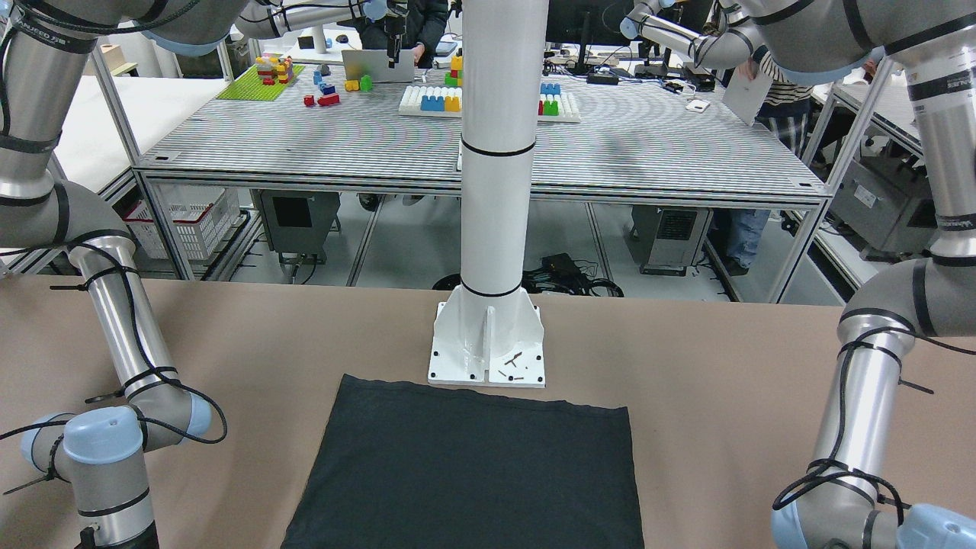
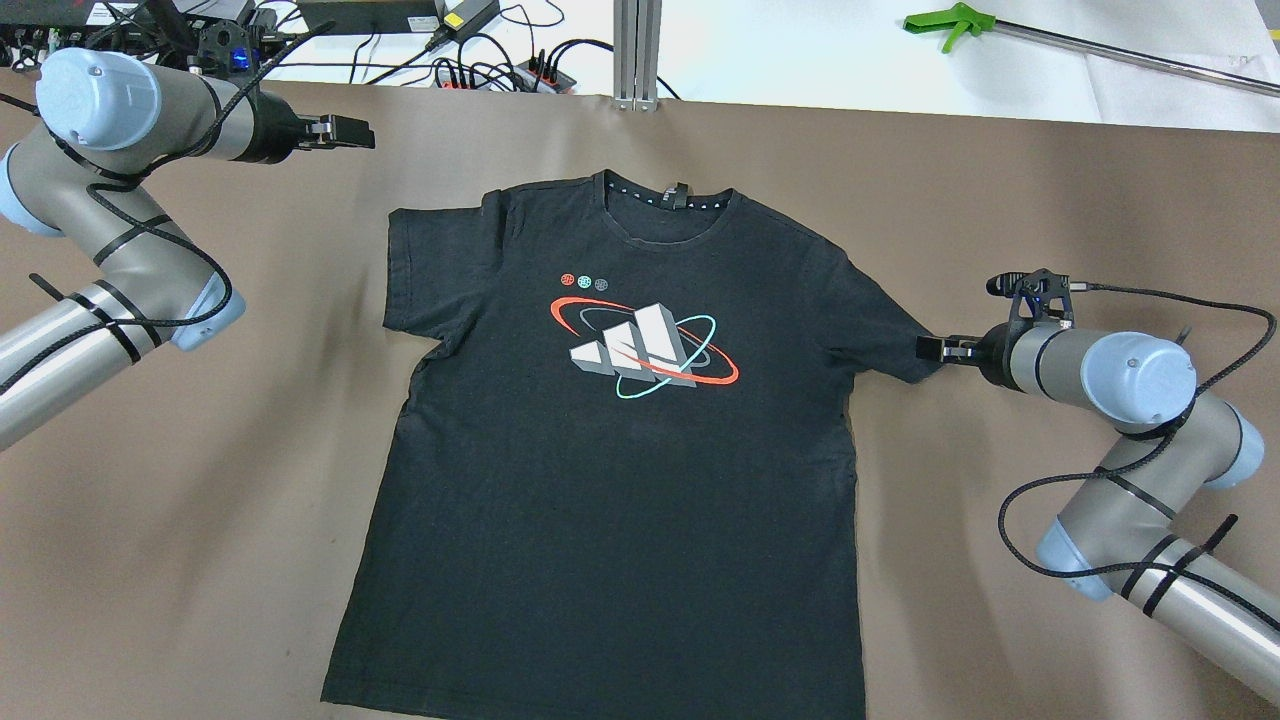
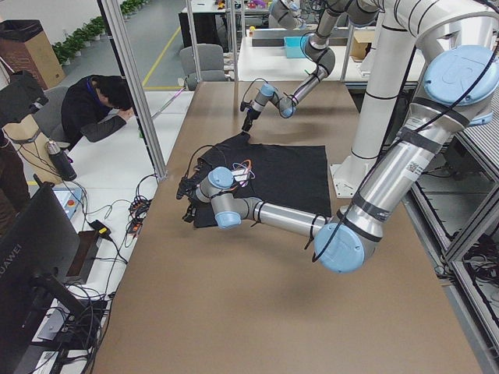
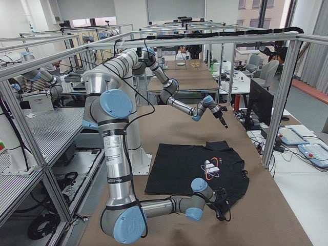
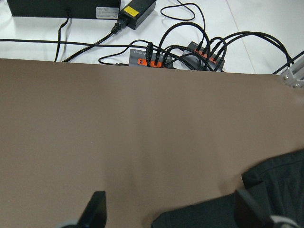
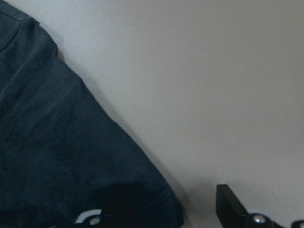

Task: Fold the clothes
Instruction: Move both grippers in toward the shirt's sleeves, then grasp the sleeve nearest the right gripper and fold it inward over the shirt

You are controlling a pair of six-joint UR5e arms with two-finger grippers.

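We find one black T-shirt (image 2: 600,500) spread flat on the brown counter (image 2: 200,450), front side up. The collar (image 2: 670,200) points away from the robot. The bottom hem lies just beside the white pillar base plate (image 1: 488,343). A printed logo (image 2: 645,350) in white, red and teal sits on the chest. Both short sleeves are laid out to the sides, and the body shows only slight wrinkles.

We see the left gripper (image 2: 345,132) held above the counter near its far edge, beyond the sleeve on the robot's left (image 2: 430,270) and clear of the fabric. Its jaws stand wide apart with nothing between them. In the left wrist view the counter fills most of the picture. An edge of the shirt shows at the bottom, and a cluster of power strips and cables (image 5: 190,54) lies past the counter's far edge.

We see the right gripper (image 2: 930,348) low at the outer hem of the sleeve on the robot's right (image 2: 880,330). Its jaws are apart. In the right wrist view one jaw sits over the sleeve fabric and the other over bare counter, with the sleeve's corner between them. We cannot tell whether either jaw touches the fabric.
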